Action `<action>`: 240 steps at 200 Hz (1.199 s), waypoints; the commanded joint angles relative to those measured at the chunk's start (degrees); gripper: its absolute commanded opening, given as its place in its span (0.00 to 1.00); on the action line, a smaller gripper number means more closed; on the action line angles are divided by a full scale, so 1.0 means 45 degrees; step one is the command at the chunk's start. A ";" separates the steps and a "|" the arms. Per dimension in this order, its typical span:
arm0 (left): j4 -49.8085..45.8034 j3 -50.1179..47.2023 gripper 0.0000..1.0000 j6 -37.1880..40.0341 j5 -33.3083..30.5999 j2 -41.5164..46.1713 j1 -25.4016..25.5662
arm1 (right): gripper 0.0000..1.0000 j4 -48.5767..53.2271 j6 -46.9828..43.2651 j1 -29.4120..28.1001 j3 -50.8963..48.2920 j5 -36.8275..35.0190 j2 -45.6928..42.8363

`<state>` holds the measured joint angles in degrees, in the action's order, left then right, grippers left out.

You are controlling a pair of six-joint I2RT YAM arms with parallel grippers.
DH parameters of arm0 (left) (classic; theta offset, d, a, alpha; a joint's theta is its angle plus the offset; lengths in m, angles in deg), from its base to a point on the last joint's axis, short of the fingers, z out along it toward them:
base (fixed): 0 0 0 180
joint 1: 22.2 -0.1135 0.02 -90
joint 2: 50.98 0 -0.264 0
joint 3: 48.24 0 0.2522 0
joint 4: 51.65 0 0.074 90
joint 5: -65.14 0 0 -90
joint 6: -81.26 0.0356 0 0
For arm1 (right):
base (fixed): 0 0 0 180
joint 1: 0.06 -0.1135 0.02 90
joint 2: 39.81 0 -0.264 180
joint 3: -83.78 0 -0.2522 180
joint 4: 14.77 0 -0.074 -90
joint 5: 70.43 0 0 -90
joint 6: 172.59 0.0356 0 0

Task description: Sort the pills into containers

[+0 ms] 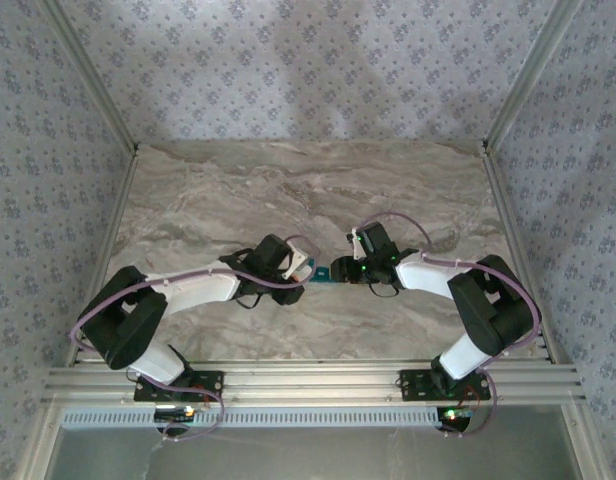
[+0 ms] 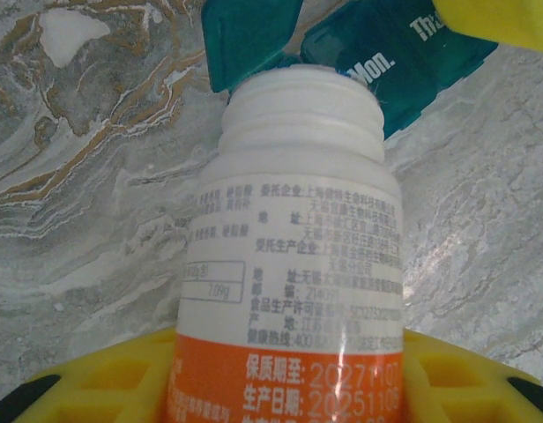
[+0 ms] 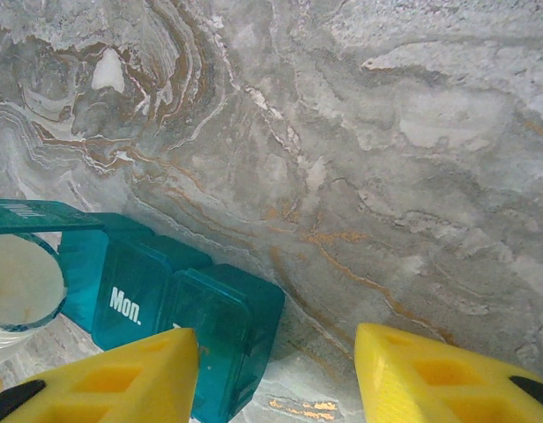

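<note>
My left gripper (image 2: pixel 289 374) is shut on a white bottle with an orange band (image 2: pixel 293 229), held between its yellow fingers (image 2: pixel 95 388). The bottle is tipped with its open mouth (image 3: pixel 20 282) against the teal containers (image 2: pixel 404 62). The strip's end lid (image 2: pixel 249 40) stands open; the lid marked "Mon." (image 3: pixel 126 304) is closed. My right gripper (image 3: pixel 276 374) is open. Its left finger (image 3: pixel 122 379) lies over the other end of the containers (image 3: pixel 219 326), and its right finger (image 3: pixel 448 379) is above bare table. From above, both grippers (image 1: pixel 298 270) (image 1: pixel 340 272) meet at the containers (image 1: pixel 318 282). The pills are hidden.
The marble table (image 1: pixel 308 190) runs free behind and to both sides of the grippers. Patterned walls and metal rails (image 1: pixel 508 110) close it in at the sides and back. An aluminium beam (image 1: pixel 308 380) carries both arm bases at the near edge.
</note>
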<state>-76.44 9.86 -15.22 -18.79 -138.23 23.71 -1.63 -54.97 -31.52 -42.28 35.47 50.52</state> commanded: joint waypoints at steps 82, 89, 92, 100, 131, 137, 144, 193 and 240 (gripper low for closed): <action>-0.1182 0.1157 0.00 0.0639 -0.0612 -0.0694 0.0432 | 0.51 0.0098 0.0014 0.0055 -0.0253 0.0048 0.0358; -0.1167 0.1175 0.00 0.0630 -0.0623 -0.0712 0.0444 | 0.51 0.0090 0.0012 0.0070 -0.0267 0.0041 0.0353; -0.1181 0.1174 0.00 0.0616 -0.0635 -0.0713 0.0440 | 0.51 0.0081 0.0005 0.0074 -0.0259 0.0041 0.0364; -0.1191 0.1199 0.00 0.0609 -0.0661 -0.0706 0.0457 | 0.51 0.0090 0.0008 0.0063 -0.0264 0.0042 0.0344; -0.1182 0.1202 0.00 0.0562 -0.0800 -0.0601 0.0434 | 0.51 0.0071 -0.0009 0.0064 -0.0293 0.0071 0.0349; -0.1163 0.1202 0.00 0.0544 -0.0800 -0.0561 0.0455 | 0.51 0.0062 -0.0005 0.0060 -0.0291 0.0060 0.0339; -0.1144 0.1167 0.00 0.0532 -0.0820 -0.0536 0.0449 | 0.51 0.0080 -0.0012 0.0073 -0.0288 0.0061 0.0338; -0.1236 0.1112 0.00 0.0503 -0.0869 -0.0282 0.0447 | 0.51 0.0042 -0.0012 0.0083 -0.0223 0.0089 0.0401; -0.1268 0.0960 0.00 0.0444 -0.0865 -0.0013 0.0446 | 0.51 0.0027 0.0015 0.0077 -0.0233 0.0099 0.0400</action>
<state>-80.79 13.84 -13.30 -21.99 -140.32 25.22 -2.96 -54.97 -31.42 -42.52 35.97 50.98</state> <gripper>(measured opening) 0.444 0.507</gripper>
